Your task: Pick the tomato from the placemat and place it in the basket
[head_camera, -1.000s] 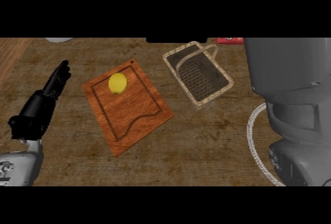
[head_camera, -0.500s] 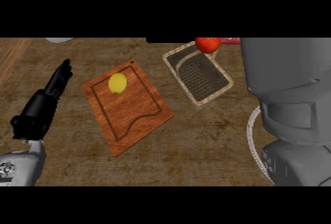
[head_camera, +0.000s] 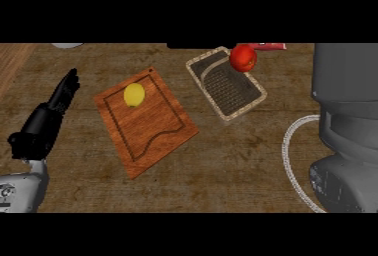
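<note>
The red tomato point(head_camera: 243, 57) shows over the far right corner of the woven basket point(head_camera: 235, 106); whether it touches the rim I cannot tell. My right forearm point(head_camera: 345, 125) fills the view's right side as a grey bulk, and its hand does not show. A pale rope-edged placemat point(head_camera: 289, 150) peeks out from under that forearm. At the left edge my left hand point(head_camera: 49, 114) rests open, fingers pointing away, well apart from the tomato and the basket.
A wooden cutting board point(head_camera: 151, 130) lies left of the basket with a yellow lemon point(head_camera: 133, 94) on its far end. A small red object point(head_camera: 270, 46) and a pale round object point(head_camera: 68, 45) sit at the counter's back edge.
The tomato was out of sight, then appeared at the basket's far right corner and has come slightly nearer over it. The right forearm has shifted. The left hand stayed still.
</note>
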{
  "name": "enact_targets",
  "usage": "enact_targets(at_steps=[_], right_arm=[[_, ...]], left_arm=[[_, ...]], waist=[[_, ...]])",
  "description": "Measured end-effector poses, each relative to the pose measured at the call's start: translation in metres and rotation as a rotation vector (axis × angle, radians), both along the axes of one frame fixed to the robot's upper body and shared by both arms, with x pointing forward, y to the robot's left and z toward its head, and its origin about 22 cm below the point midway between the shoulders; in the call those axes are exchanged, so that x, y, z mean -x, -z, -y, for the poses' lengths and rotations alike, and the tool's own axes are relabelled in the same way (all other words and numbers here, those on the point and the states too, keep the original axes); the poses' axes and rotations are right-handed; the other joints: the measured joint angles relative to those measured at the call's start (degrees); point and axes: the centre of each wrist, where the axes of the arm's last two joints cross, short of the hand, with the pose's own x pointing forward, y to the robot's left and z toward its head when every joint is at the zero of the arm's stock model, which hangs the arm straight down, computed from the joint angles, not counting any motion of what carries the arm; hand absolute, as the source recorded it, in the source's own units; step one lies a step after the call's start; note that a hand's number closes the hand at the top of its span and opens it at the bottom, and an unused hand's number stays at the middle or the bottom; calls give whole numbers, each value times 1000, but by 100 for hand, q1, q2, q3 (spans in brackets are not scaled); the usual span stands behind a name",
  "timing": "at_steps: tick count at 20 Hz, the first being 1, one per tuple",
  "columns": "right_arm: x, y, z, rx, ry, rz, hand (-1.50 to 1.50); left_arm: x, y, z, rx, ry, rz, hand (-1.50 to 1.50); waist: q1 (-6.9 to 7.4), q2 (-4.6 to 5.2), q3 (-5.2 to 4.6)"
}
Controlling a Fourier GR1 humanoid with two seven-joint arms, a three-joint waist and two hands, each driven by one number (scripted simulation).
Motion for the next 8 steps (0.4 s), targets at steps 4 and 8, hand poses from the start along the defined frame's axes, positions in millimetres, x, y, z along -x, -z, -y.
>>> enact_targets(at_steps=[4, 8], right_arm=[[10, -6, 24, -57, 132, 139, -150], [27, -7, 53, -95, 246, 248, -150]], left_arm=[[2, 0, 0, -4, -4, -1, 0], [4, -1, -5, -4, -16, -8, 0]], waist=[[-34, -24, 2], [-106, -54, 5]])
